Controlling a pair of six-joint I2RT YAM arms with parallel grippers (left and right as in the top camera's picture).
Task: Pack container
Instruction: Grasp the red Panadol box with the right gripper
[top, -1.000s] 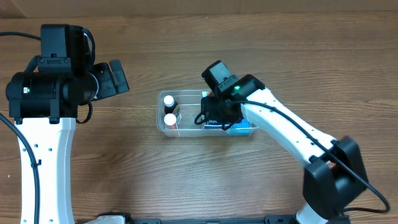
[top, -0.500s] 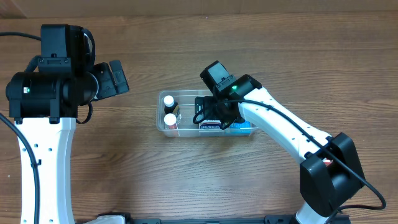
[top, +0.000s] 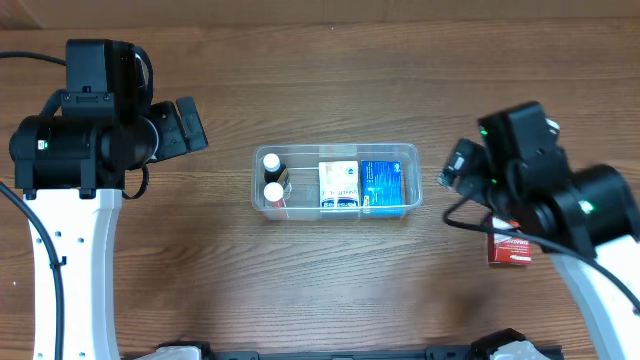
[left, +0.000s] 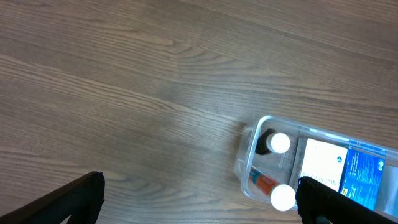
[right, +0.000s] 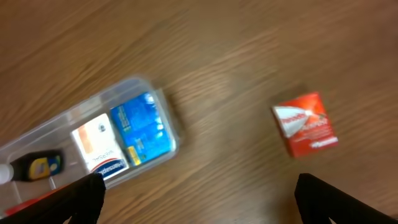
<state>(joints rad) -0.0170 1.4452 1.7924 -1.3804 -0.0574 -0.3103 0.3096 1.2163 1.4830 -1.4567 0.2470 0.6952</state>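
Overhead view: the white-and-black left arm stands at the 9 o'clock edge of the brown wood-grain table. In the left wrist view the left gripper hangs over bare wood. Its black fingers are spread to the two bottom corners of the frame with nothing between them, so it is released and empty.

The clear, colourless, shallow rectangular plastic container sits at the middle of the table, its long sides running from 9 to 3 o'clock. At its 9 o'clock end are a small dark bottle with a white cap and a second white-capped bottle. The second bottle's red-orange body lies by the 6 o'clock wall. Next comes a white cardboard box with blue print, lying flat. Just beside it, a blue cardboard box fills the 3 o'clock end.

The right gripper is out at 3 o'clock from the container, clear of its rim. In the right wrist view its fingers also stand wide apart, holding nothing. A small red cardboard box with white print lies on the table at about 4 o'clock from the container, well apart from it. From overhead it is partly hidden under the right arm.
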